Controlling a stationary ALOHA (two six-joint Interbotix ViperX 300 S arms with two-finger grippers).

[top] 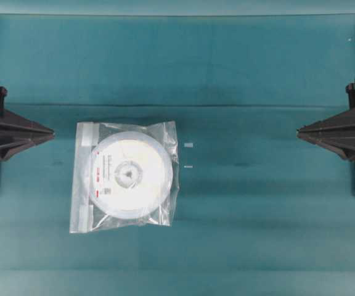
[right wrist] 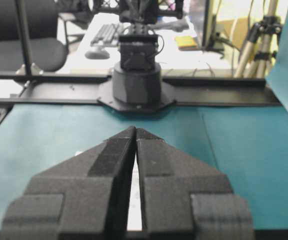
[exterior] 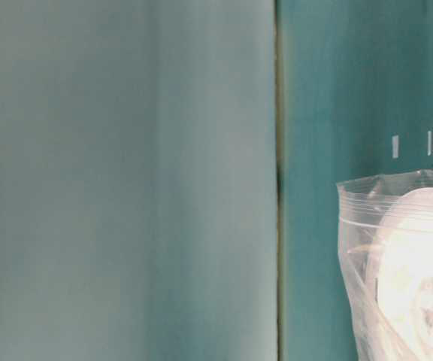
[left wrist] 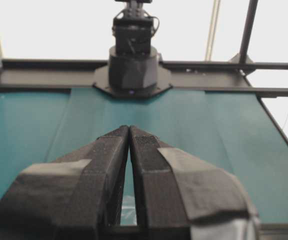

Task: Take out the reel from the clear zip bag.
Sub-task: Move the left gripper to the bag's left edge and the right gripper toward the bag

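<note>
The clear zip bag lies flat on the teal table, left of centre, its zip strip along the left edge. Inside it sits the reel, white and round, with a grey hub and a label with a red stripe. The table-level view catches the bag and the reel at the lower right. My left gripper is shut at the left edge, apart from the bag, with nothing between its tips. My right gripper is shut at the right edge, far from the bag, its tips touching.
Two small white marks sit on the cloth just right of the bag. Each wrist view shows the opposite arm's black base on a black rail at the table's far edge. A fold runs across the cloth.
</note>
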